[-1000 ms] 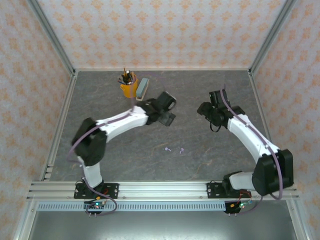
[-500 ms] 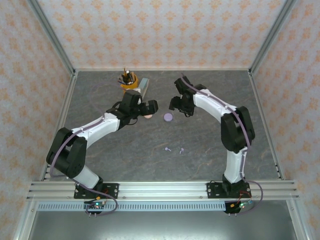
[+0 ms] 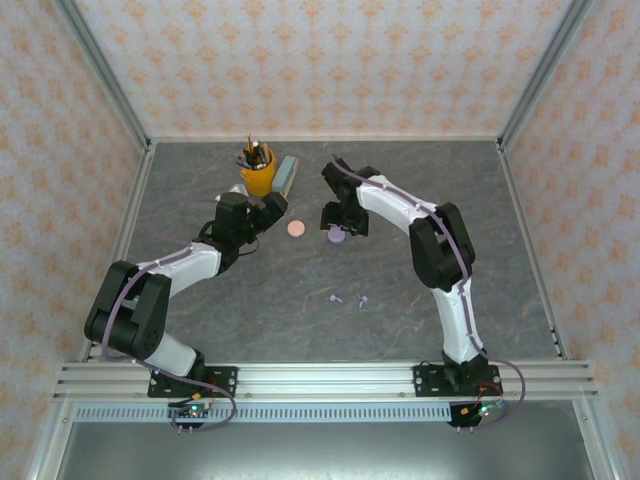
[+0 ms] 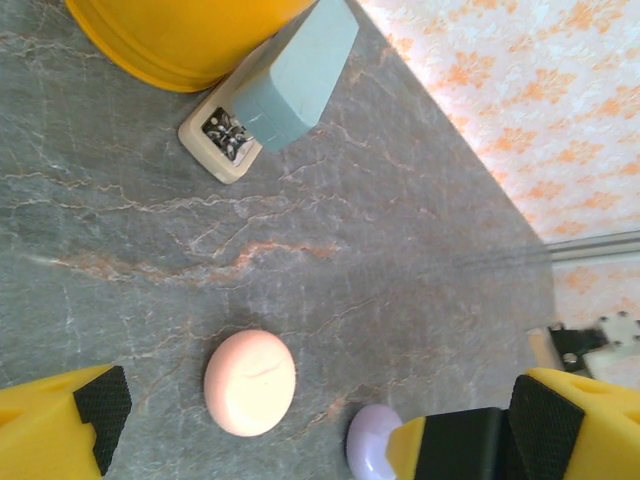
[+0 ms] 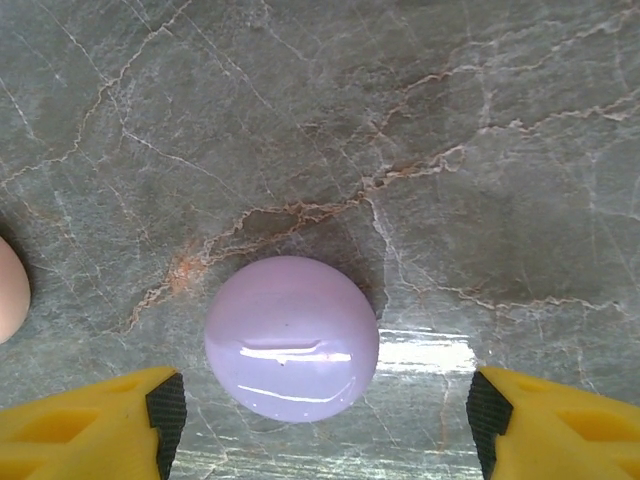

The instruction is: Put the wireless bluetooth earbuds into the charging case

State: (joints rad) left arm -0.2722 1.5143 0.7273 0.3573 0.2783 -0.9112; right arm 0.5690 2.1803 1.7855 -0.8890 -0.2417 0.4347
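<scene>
The lilac case [image 5: 292, 338], near the bench's middle, is framed by the right gripper's [image 5: 325, 410] spread fingers [image 5: 100, 420]; a pinch is needed.

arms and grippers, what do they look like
The left arm and right arm have white links, black joints and a lilac cable each. The left gripper and right gripper have yellow fingers with black pads.

back-left: yellow cup [image 3: 257, 180] with stapler [image 3: 286, 173] just beside it, blocked | centre: pink disc [image 3: 296, 228] and lilac disc [image 3: 337, 236] near each other, slim gap between | front-centre: bare worktop [image 3: 300, 330] all round the two earbuds [image 3: 337, 298], left arm [image 3: 185, 265] and right arm [image 3: 445, 260] well apart from them
</scene>
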